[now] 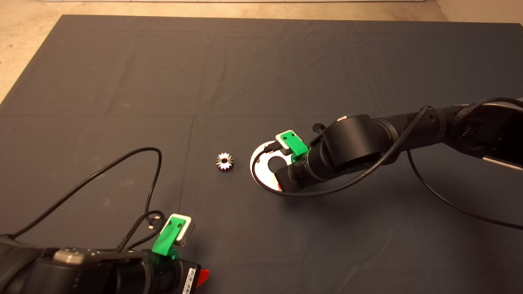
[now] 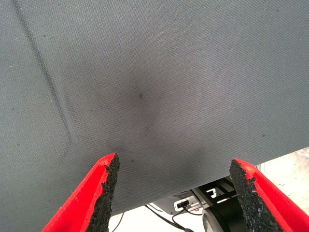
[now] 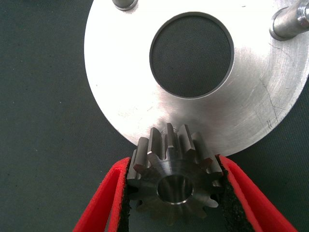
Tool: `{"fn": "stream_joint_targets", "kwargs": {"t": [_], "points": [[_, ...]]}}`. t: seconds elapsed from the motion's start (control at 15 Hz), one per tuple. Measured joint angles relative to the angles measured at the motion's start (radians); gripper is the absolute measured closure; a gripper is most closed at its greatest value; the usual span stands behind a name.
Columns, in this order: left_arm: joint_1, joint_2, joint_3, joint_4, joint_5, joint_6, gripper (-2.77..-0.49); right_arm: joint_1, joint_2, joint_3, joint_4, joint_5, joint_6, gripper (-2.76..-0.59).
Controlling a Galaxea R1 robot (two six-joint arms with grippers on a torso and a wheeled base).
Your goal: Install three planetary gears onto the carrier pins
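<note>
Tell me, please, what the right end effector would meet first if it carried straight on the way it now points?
Probably the carrier disc. The right end effector is shut on a gear right over the disc's rim, so the gear would touch first. Whether a pin sits beneath it cannot be seen.

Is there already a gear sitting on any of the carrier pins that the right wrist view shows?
No. Both visible pins stand bare on the disc, and the right gripper holds a gear.
</note>
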Motion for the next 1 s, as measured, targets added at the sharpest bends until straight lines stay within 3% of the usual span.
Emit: {"fn": "stream_joint_targets", "kwargs": {"t": [0.47,1.0], "points": [[0.000,0.009,0.000,0.000,0.000,0.000,-1.62,0.006,0.016,-0.020,0.012,-0.010,-0.025,-1.07],[0.000,0.023,0.000,0.000,0.000,-0.001,-1.62,0.014,0.025,-0.044,0.027,-0.011,-0.060,-1.07]]}}
